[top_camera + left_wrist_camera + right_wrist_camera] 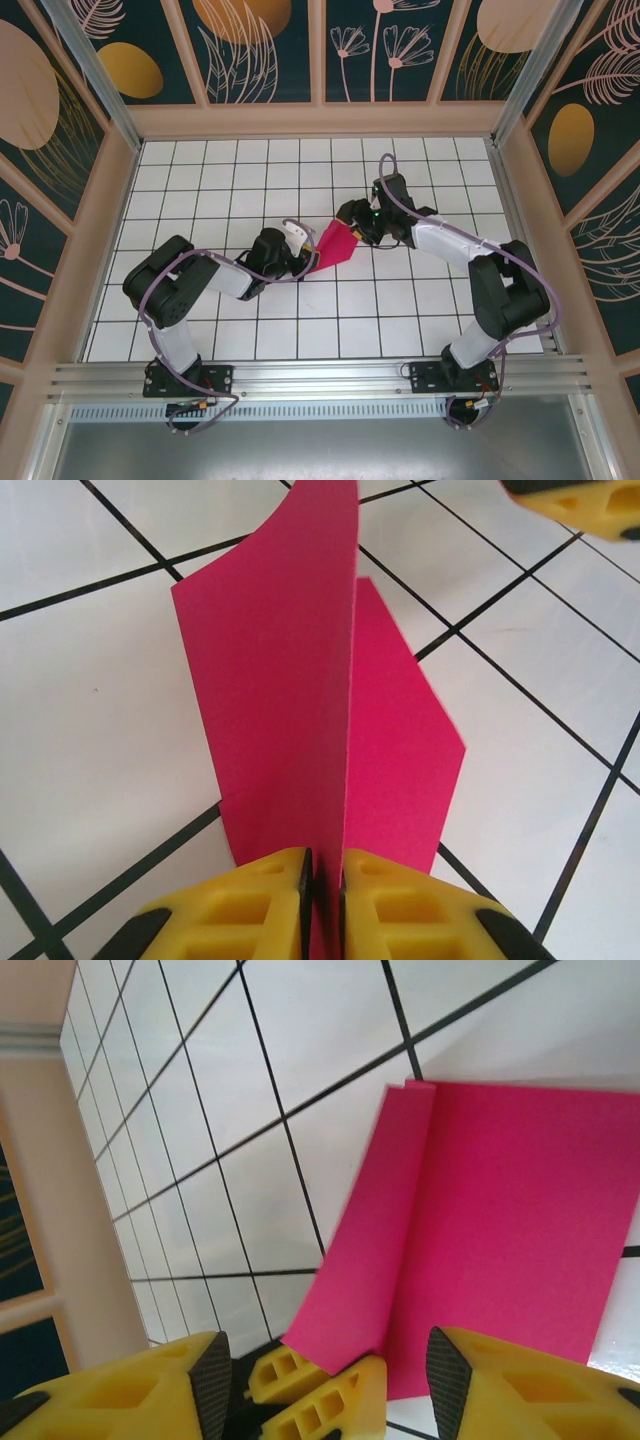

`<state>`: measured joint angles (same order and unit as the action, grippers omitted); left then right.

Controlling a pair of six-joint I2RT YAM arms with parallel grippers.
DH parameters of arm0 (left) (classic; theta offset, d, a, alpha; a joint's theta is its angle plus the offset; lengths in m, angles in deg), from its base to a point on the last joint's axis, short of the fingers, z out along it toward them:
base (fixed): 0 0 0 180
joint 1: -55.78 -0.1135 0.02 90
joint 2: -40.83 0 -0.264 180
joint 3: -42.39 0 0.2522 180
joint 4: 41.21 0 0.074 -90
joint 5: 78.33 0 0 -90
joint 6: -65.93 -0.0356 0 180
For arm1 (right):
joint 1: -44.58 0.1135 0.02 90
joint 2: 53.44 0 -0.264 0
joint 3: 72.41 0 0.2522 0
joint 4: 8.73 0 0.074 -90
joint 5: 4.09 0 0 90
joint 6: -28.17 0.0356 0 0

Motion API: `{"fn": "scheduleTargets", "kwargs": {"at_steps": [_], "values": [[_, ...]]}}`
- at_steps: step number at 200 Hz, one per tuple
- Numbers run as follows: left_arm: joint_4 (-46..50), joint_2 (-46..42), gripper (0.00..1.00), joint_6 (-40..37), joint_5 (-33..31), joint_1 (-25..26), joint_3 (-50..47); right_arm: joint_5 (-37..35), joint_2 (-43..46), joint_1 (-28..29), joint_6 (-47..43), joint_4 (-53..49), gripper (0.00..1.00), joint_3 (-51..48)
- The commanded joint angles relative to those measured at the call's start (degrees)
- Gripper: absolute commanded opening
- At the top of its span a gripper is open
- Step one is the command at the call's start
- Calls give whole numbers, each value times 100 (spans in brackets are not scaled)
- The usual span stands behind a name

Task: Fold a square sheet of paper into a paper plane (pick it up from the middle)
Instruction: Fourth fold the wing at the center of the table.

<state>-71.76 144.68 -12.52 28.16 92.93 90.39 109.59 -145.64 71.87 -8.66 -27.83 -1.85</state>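
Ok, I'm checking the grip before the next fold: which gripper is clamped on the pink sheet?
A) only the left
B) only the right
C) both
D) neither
D: in the left wrist view, the left gripper is still part open around the upright crease of the pink sheet. In the right wrist view, the right gripper has its fingers wide apart and is not pinching the sheet.
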Motion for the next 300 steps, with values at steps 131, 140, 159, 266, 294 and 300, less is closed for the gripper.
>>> {"fn": "scheduleTargets", "kwargs": {"at_steps": [131,140,159,266,294,300], "values": [[1013,223,8,-43,587,-10,685,311,-648,261,-1729,961,42,-697],[1083,237,8,-39,590,-14,722,300,-616,259,-1751,1013,42,-771],[1231,283,8,-54,623,-6,792,185,-594,242,-1715,976,41,-868],[1946,582,6,285,952,-5,1363,65,-111,84,-1468,1748,42,-1556],[2281,642,4,314,952,2,1583,-4,-143,87,-1459,1765,42,-1525],[2332,645,4,318,940,-5,1631,-10,-156,82,-1459,1774,42,-1520]]}}
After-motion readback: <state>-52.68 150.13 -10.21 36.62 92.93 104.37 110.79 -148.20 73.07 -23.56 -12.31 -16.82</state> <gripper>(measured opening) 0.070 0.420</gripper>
